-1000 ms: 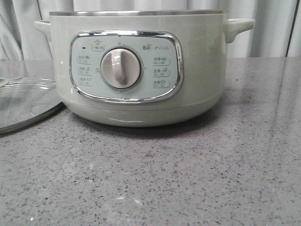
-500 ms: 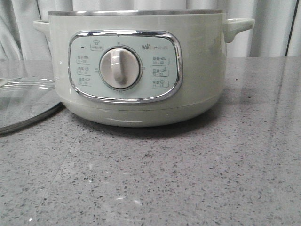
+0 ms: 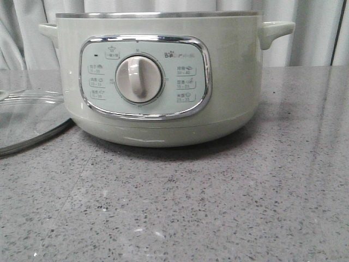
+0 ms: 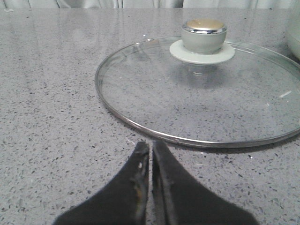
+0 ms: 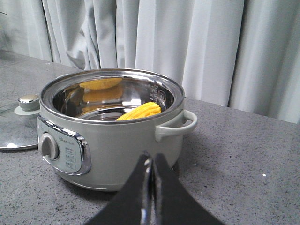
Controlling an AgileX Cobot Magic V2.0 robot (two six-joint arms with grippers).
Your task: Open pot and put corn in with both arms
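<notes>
The pale-green pot (image 3: 158, 76) stands uncovered in the middle of the table, its control panel facing the front camera. It also shows in the right wrist view (image 5: 108, 136). The yellow corn (image 5: 139, 111) lies inside the pot's steel bowl. The glass lid (image 4: 201, 89) with its knob lies flat on the table left of the pot (image 3: 27, 117). My left gripper (image 4: 151, 149) is shut and empty, just short of the lid's rim. My right gripper (image 5: 151, 161) is shut and empty, in front of the pot's right side below its handle. Neither gripper shows in the front view.
The grey speckled table (image 3: 218, 207) stretches in front of the pot. Pale curtains (image 5: 197, 42) hang behind the table.
The pot appears shifted very slightly left in the front view since a second ago; nothing else differs.
</notes>
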